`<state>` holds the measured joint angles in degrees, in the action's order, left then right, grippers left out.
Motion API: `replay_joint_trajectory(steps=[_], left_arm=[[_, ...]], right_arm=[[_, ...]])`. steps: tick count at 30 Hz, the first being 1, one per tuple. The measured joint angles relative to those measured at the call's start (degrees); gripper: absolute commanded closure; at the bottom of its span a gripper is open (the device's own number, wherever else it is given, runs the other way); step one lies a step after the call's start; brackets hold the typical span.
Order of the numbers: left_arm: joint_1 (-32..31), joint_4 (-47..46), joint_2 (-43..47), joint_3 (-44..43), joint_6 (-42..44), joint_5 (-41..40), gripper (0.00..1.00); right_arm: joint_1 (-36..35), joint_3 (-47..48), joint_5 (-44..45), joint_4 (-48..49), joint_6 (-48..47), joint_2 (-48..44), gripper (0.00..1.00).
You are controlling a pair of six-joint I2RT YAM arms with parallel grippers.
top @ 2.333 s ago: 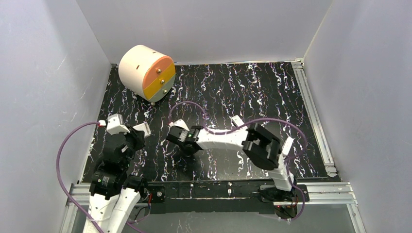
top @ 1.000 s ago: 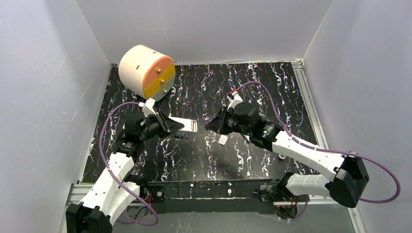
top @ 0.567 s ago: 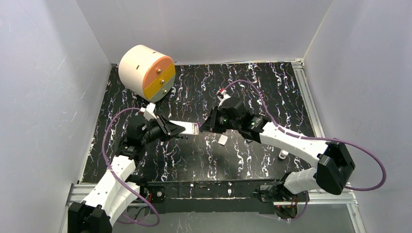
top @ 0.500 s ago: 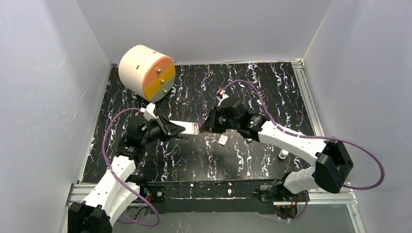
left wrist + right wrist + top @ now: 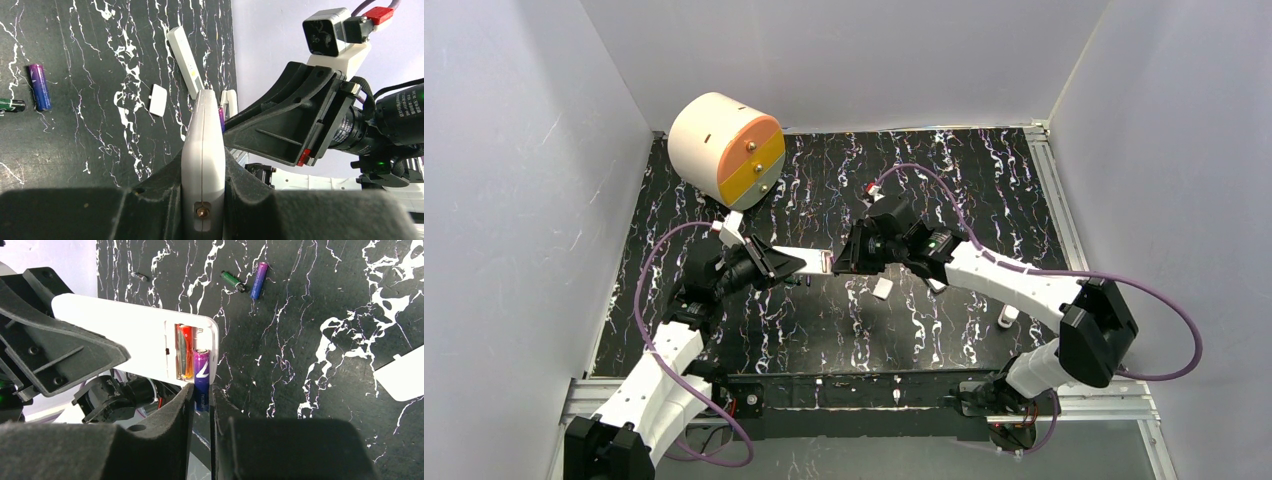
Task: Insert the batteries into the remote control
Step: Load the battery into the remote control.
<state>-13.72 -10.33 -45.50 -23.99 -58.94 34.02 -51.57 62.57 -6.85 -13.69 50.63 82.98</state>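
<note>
The left gripper (image 5: pixel 202 161) is closed on the remote (image 5: pixel 202 125) and holds it in the air, above the black mat (image 5: pixel 944 180), with its long side pointing to the right arm. In the right wrist view the back of the remote faces the camera and the battery compartment (image 5: pixel 192 352) at its end is uncovered. A red-orange battery (image 5: pixel 185 357) lies in one slot. The right gripper (image 5: pixel 201 396) meets the remote at this end, and its two fingers stand tight at both sides of a purple battery (image 5: pixel 201 367), so it appears to grip it. The upper half of this battery is in the second slot, next to the red-orange one, and the lower half sticks out past the remote's edge between the fingers; I cannot tell whether it is fully seated. On the mat, apart from the arms, lie a loose purple battery (image 5: pixel 259 273) and a green battery (image 5: pixel 233 281), near to each other but not touching. The white cover (image 5: pixel 159 99) lies flat on the mat, and just beside it is a second remote (image 5: pixel 185 62). A round drum (image 5: pixel 724 150) with an orange and yellow face stands at the far left corner.
</note>
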Motion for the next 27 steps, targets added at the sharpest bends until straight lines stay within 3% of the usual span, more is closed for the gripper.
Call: replay_joint_trajectory(steps=[15, 27], left_arm=[[0.00, -0.37, 0.13, 0.85, -0.26, 0.76, 1.00], [0.00, -0.39, 0.33, 0.90, -0.28, 0.96, 1.00]], right_arm=[[-0.20, 1.01, -0.76, -0.24, -0.46, 1.88, 0.73], [-0.26, 1.44, -0.96, -0.44, -0.87, 2.25, 0.51]])
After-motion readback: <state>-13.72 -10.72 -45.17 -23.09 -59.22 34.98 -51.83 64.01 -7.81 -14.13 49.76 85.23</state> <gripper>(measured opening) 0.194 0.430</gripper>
